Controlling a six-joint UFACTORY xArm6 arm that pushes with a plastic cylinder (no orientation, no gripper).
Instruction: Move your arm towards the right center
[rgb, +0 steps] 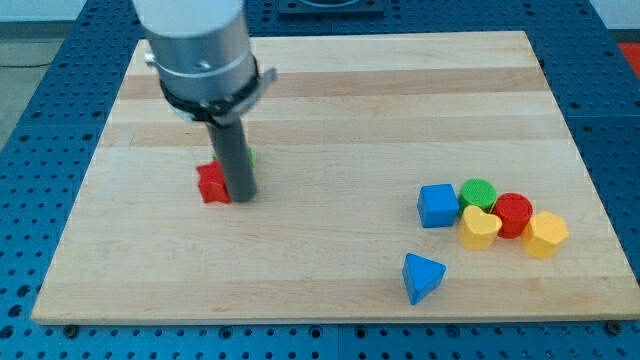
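Note:
My tip (243, 197) rests on the wooden board (330, 100) at the view's left of centre. It touches the right side of a red block (212, 184). A green block (248, 157) is mostly hidden behind the rod. At the view's right sits a cluster: a blue cube (437, 205), a green cylinder (478, 192), a red cylinder (513, 213), a yellow heart-shaped block (479, 227) and a yellow block (545, 234). A blue triangular block (422, 276) lies below the cluster. The cluster is far to the right of my tip.
The board lies on a blue perforated table (40, 120) that shows on all sides. The arm's grey body (195, 45) covers the board's upper left part.

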